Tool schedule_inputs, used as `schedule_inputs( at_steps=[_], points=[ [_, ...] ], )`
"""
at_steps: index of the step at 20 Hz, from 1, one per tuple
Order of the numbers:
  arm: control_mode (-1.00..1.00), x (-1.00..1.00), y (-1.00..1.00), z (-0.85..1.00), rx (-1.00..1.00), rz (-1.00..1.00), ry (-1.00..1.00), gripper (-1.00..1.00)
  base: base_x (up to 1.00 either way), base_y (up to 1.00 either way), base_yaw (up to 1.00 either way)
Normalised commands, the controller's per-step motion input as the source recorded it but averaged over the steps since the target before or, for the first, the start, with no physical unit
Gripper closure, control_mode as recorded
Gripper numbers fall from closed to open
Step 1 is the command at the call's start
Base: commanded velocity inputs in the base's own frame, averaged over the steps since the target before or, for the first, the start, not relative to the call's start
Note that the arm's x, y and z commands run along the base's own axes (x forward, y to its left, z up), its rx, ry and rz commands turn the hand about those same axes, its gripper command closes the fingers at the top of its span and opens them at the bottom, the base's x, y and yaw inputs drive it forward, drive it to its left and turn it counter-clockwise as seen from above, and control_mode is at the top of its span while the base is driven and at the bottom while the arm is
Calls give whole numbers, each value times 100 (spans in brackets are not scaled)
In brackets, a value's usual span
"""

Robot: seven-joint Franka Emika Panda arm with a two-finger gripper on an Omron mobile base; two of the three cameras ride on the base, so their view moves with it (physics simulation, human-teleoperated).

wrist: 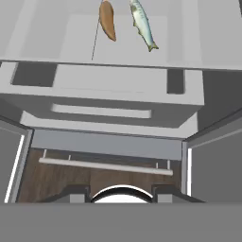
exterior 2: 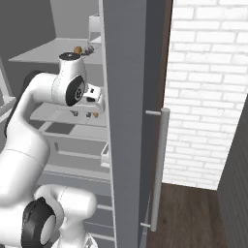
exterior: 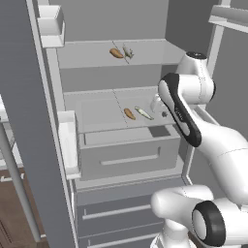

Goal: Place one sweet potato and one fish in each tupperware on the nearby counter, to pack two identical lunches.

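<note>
fridge open, both doors swung wide. arm reaches in at the level of the middle shelf. this reads as the first fetching step: nothing is carried, and no tupperware or counter has come into play yet.

on the middle shelf: one sweet potato and one fish, lying side by side, apart, not touching. the hand view looks along the shelf at the same pair, sweet potato left, fish right, both well ahead of the hand and above the drawer front.

upper shelf holds the second pair: another sweet potato with a second fish just beside it, possibly touching; too small to tell.

gripper: seen from the left base view it sits near the right end of the middle shelf, beside the fish and short of it. jaws are mostly hidden by the forearm, and the tips are lost at the bottom of the hand view; cannot tell whether they are parted or closed. nothing appears between them.

next move, as i judge it: bring the hand over one item on the middle shelf, fish being nearest, line the jaws across its narrow body, then descend. the fish is slim and flat, so a grip may slip.

containers: drawer under the shelf is partly open, what shows of its inside looks empty. door bins look bare.
</note>
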Motion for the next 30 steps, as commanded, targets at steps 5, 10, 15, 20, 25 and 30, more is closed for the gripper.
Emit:
schedule_inputs(
  at_steps=[5,10,15,20,25,30],
  points=[
    [-100,0,0,-39,0,0,-10,-100,0,0,0],
    [-100,0,0,-49,0,0,-22,-100,0,0,0],
    [-100,10,-1,-30,0,0,-13,-100,0,0,0],
    [-100,26,-4,1,0,10,0,-100,0,0,0],
    [-100,41,-8,11,0,10,0,-100,0,0,0],
    [-100,47,0,9,0,2,5,-100,0,0,0]
  ],
)
